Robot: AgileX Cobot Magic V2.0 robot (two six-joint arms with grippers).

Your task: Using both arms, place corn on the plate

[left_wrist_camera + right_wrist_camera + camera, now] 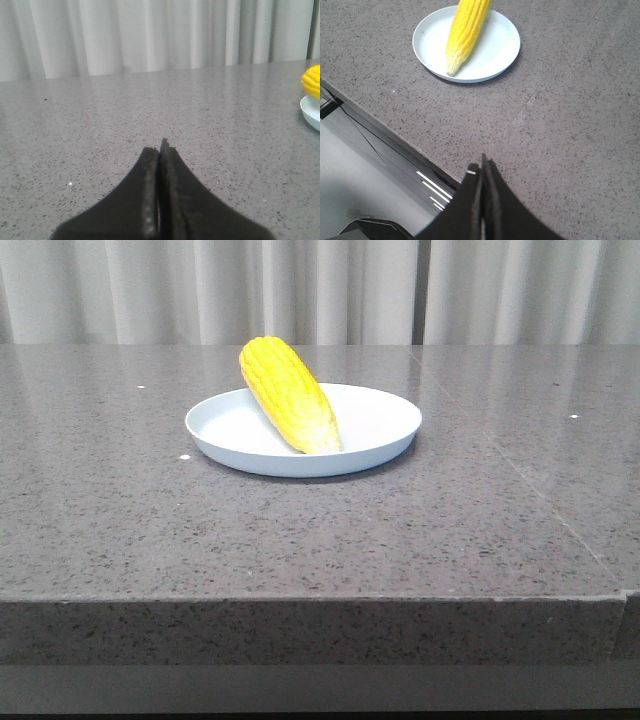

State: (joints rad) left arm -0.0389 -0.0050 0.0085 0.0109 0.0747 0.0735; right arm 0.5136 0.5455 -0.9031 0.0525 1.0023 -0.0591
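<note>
Corn (pixel 288 393) is on the plate (pixel 375 425). From the front camera I read the cob lying diagonally across the dish, pale tapered tip toward the near rim, thick yellow end propped over the far left rim and sticking up slightly past it. The plate sits flat on the grey speckled table (pixel 200 530), roughly centred left to right and well back from the front edge. Neither arm shows in the front camera.

Left wrist camera: left gripper (pixel 161 150) has its two black fingers pressed together, nothing between them, held high over bare tabletop. At the edge of this view I see only a sliver of the plate (pixel 311 112) and the blunt end of the corn (pixel 312 82), both well apart from the fingers. Pale curtain (pixel 150 35) hangs behind the table.

Right wrist camera: right gripper (pixel 482 172) is likewise closed flat, fingers touching along their length, gripping nothing. It hangs near the table's front edge, with the floor visible beyond that edge. The plate (pixel 497 50) and corn (pixel 465 32) are well clear of it, farther in on the table. The cob's upper end is cut off by the frame here.

No contact between either gripper and corn or plate.
</note>
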